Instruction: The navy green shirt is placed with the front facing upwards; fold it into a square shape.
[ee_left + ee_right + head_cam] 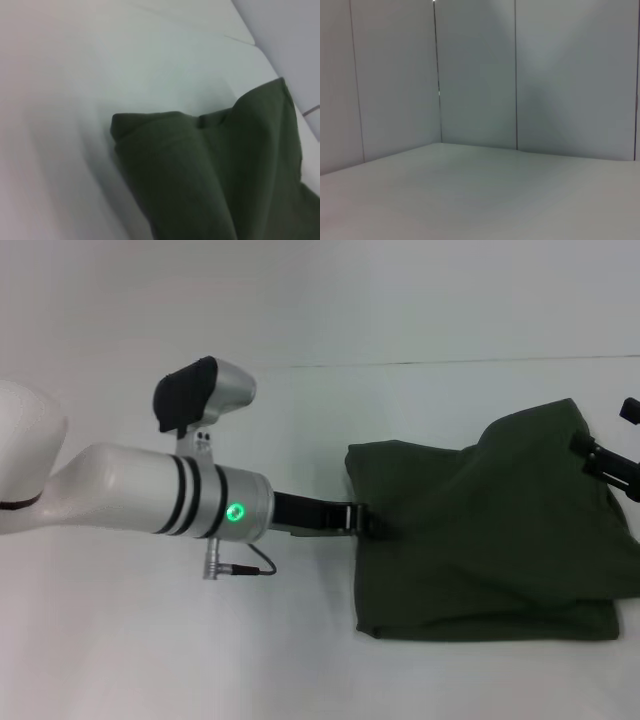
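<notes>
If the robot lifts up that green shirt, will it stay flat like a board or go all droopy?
Probably droopy. The navy green shirt is already bunched and peaked, so it looks soft. It likely sags from wherever the left gripper pinches it. It seems light, and would likely wrinkle rather than slide if pushed.

matt cloth shirt (480,540) (soft), smooth table (150,640)

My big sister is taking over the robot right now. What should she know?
Left claw: at the left edge of the green shirt, seems shut on the cloth.
Right claw: at the shirt's far right corner, which is raised; open and empty.
The shirt lies on the white table, already folded into a rough rectangle, print hidden.
Left: finish this fold, flatten it square, release.
</notes>
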You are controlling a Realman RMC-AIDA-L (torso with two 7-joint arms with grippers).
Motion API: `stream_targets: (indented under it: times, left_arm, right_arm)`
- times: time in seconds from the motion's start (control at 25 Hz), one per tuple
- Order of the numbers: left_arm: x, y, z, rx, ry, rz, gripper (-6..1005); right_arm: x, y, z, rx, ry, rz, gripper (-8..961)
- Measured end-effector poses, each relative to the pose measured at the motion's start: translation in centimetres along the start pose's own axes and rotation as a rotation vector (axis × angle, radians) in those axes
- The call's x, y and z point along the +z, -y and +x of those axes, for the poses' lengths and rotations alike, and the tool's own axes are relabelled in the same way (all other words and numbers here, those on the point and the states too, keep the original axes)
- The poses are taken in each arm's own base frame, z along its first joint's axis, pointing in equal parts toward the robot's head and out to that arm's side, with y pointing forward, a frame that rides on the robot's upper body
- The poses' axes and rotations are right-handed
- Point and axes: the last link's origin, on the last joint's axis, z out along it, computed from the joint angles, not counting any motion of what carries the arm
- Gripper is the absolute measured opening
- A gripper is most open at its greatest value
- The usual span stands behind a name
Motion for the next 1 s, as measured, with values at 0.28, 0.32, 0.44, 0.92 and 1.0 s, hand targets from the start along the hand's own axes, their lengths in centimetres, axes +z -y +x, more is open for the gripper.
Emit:
stream_targets:
  times: [0.28,0.32,0.44,0.92,1.0]
  left_arm:
    - [-3.6,1.5,-0.3,-0.006,-0.080,-0.025,99]
    - [-4.1,1.8,-0.4,-0.014,-0.093,-0.026,99]
    - [-5.9,3.0,-0.7,-0.045,-0.136,-0.023,99]
    - [-9.9,6.6,-1.8,-0.092,-0.152,0.061,99]
    - [-10.0,6.6,-1.7,-0.084,-0.150,0.067,99]
  right_arm:
    - [0.6,-0.2,-0.1,0.006,0.003,-0.006,906]
    - [0.7,-0.2,0.0,0.010,0.003,-0.008,906]
    - [1.1,-0.4,0.1,0.014,-0.003,-0.009,906]
    - [2.4,-0.9,0.4,0.036,-0.012,-0.024,905]
    - [2.7,-1.1,0.4,0.038,-0.014,-0.029,905]
